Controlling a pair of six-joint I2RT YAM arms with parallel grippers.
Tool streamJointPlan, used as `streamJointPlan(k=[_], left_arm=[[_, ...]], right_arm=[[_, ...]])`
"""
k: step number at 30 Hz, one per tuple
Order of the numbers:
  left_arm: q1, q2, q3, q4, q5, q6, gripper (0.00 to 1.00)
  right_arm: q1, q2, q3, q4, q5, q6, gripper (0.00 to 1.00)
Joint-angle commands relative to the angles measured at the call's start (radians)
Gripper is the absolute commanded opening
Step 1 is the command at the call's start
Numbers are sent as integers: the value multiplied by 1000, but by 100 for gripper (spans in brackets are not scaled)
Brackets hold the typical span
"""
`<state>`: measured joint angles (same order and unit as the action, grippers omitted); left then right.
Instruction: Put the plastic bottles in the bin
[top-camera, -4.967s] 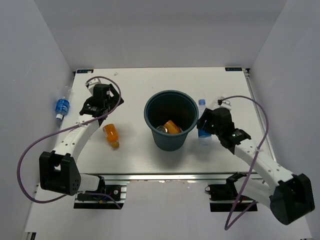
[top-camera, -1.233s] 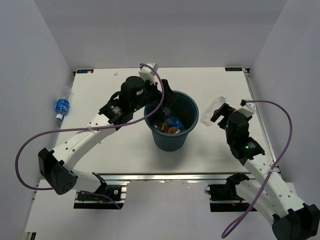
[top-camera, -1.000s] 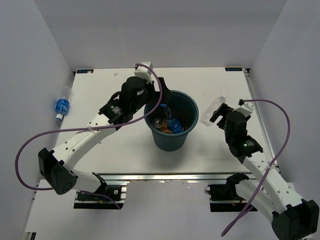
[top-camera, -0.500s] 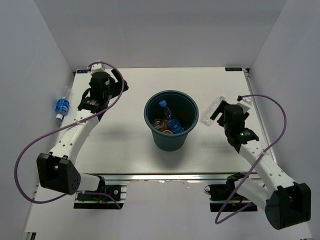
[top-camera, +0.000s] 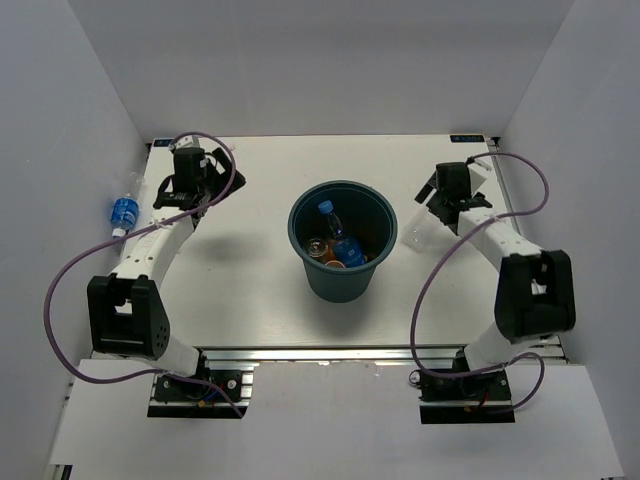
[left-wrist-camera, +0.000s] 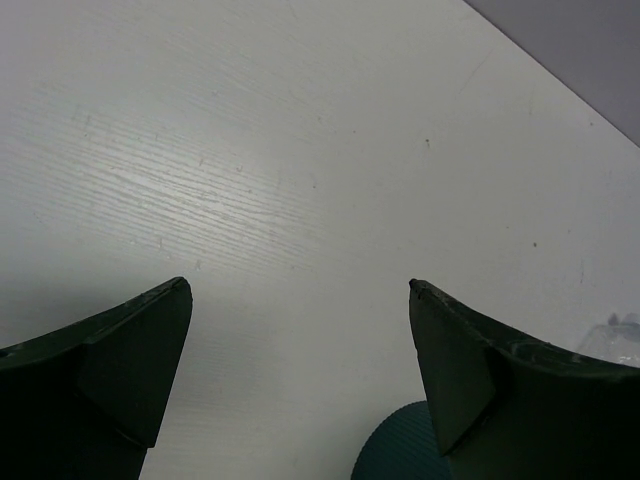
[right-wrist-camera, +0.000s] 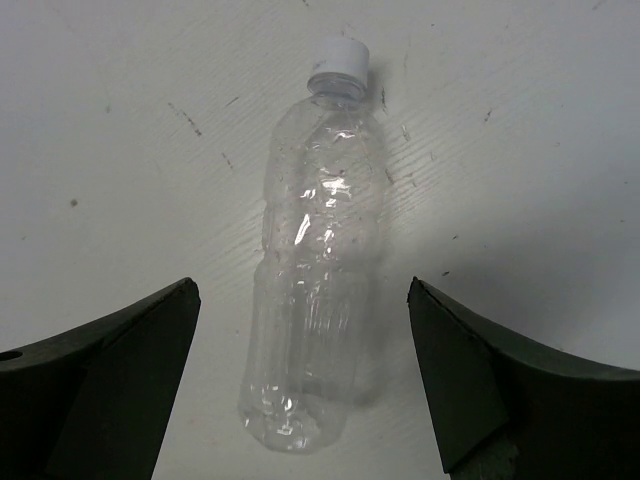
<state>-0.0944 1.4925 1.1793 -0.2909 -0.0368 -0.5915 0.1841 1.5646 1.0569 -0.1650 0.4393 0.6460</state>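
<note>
The dark blue-grey bin (top-camera: 297, 216) stands mid-table and holds a blue-labelled bottle (top-camera: 336, 236) and orange bottles (top-camera: 346, 262). Another blue-labelled bottle (top-camera: 124, 209) lies at the table's left edge. My left gripper (top-camera: 180, 198) hangs open just right of it; in the left wrist view the left gripper (left-wrist-camera: 300, 285) has only bare table between its fingers. A plain clear bottle (right-wrist-camera: 315, 270) lies flat with its white cap pointing away. My right gripper (right-wrist-camera: 303, 285) hovers open over it, one finger on each side. From above, this clear bottle (top-camera: 417, 233) lies right of the bin, by the right gripper (top-camera: 441, 201).
White walls close in the table (top-camera: 250, 300) on the left, right and far sides. A dark teal ribbed round shape (left-wrist-camera: 395, 452) shows at the bottom of the left wrist view; I cannot tell what it is.
My left arm has swung from over the bin to the far left, leaving a blue-labelled bottle inside. The right gripper has moved farther back, above the clear bottle.
</note>
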Motion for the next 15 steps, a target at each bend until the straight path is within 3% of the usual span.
streamJointPlan(k=[1, 11, 15], left_arm=[[25, -18, -13, 13, 35, 9, 98], [67, -9, -35, 29, 35, 15, 98], [76, -6, -43, 29, 35, 12, 98]], right_arm=[[-23, 118, 106, -56, 13, 52, 89], [-31, 371, 227, -105, 70, 99, 89], [-32, 428, 261, -102, 76, 80, 81]])
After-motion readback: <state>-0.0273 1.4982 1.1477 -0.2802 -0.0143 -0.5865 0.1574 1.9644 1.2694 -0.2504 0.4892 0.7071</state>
